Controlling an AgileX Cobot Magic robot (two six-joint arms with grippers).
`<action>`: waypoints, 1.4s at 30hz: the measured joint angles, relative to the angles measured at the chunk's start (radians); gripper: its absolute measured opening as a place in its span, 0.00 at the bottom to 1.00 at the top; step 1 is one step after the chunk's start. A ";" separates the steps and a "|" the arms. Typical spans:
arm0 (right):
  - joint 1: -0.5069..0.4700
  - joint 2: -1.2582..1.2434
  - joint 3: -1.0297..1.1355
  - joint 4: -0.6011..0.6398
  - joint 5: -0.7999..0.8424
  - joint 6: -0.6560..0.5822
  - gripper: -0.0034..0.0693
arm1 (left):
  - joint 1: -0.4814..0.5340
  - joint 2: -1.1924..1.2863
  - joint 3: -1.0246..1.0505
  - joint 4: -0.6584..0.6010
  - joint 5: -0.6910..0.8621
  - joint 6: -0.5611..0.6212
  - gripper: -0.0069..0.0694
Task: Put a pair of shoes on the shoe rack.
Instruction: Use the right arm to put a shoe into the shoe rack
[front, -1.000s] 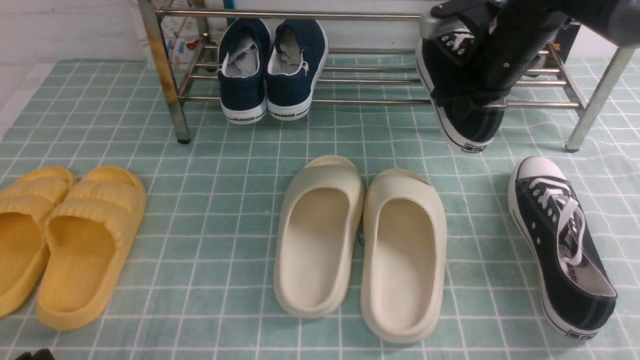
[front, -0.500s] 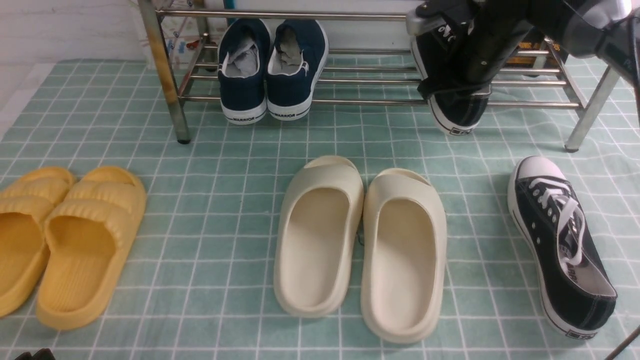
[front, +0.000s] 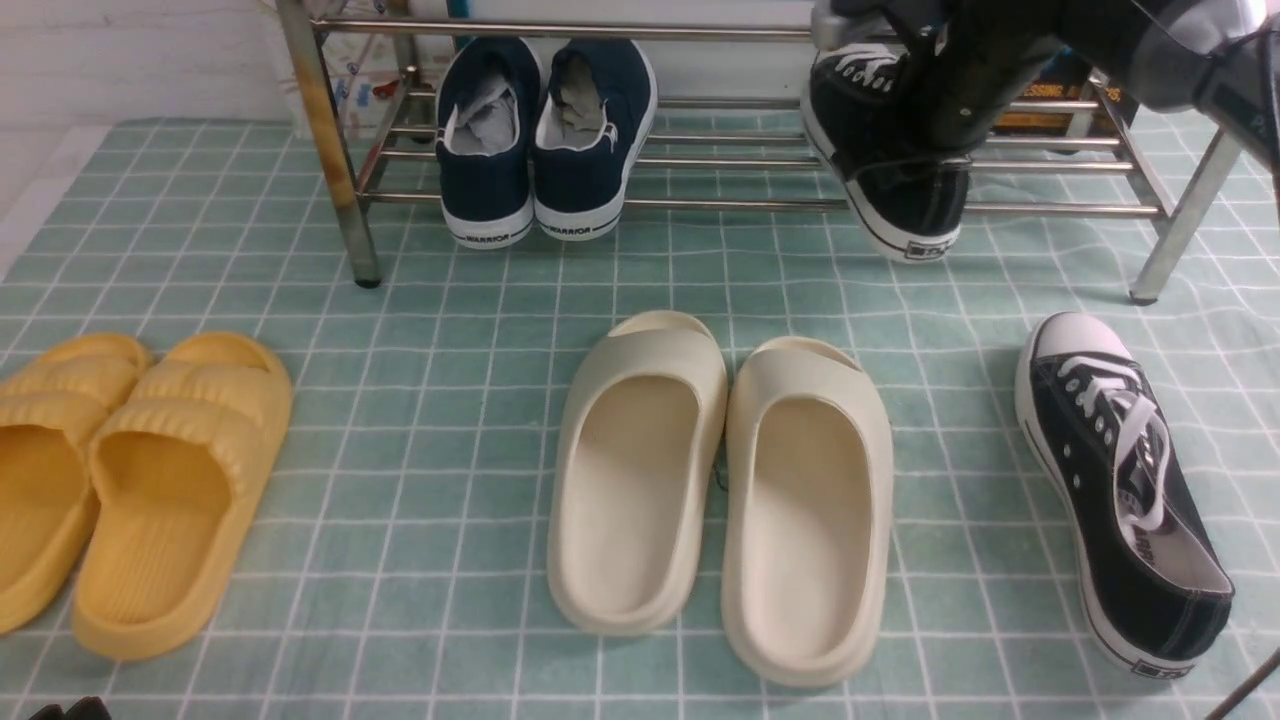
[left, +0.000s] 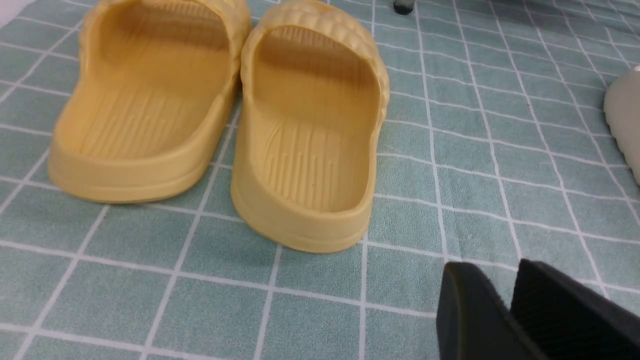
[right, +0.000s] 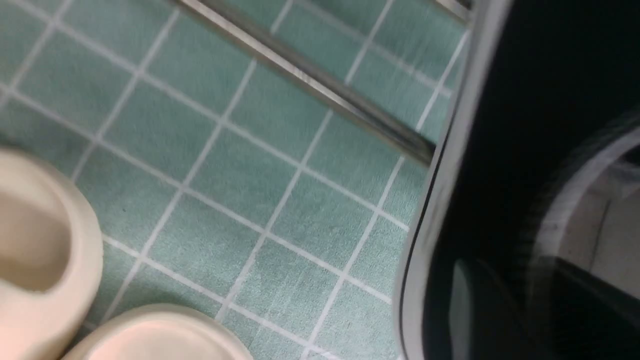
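One black canvas sneaker (front: 900, 195) lies on the lower bars of the silver shoe rack (front: 720, 205), toe to the back and heel overhanging the front bar. My right gripper (front: 928, 160) reaches down at its collar. In the blurred right wrist view the right gripper (right: 530, 280) straddles the sneaker's (right: 500, 100) side wall, one finger outside and one inside; whether it still presses is unclear. The other black sneaker (front: 1120, 490) lies on the checked cloth at the right. My left gripper (left: 505, 285) hovers low near the yellow slippers, slightly open and holding nothing.
Navy slip-on sneakers (front: 545, 140) occupy the rack's left part. Cream slippers (front: 720, 490) sit mid-floor, and yellow slippers (front: 130, 480) lie at the left. The rack's right leg (front: 1185, 215) stands just behind the floor sneaker. A box sits behind the rack at the right.
My right arm has carried the tilted sneaker a little further back onto the rack's lower bars. The left arm stays put.
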 joint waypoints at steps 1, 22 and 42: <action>0.000 -0.008 0.000 -0.001 0.009 0.009 0.44 | 0.000 0.000 0.000 0.000 0.000 0.000 0.29; 0.000 -0.167 0.114 0.023 0.223 0.004 0.16 | 0.000 0.000 0.000 0.000 0.000 0.000 0.32; 0.001 -0.118 0.315 0.005 -0.138 0.019 0.09 | 0.000 0.000 0.001 0.000 0.000 0.000 0.33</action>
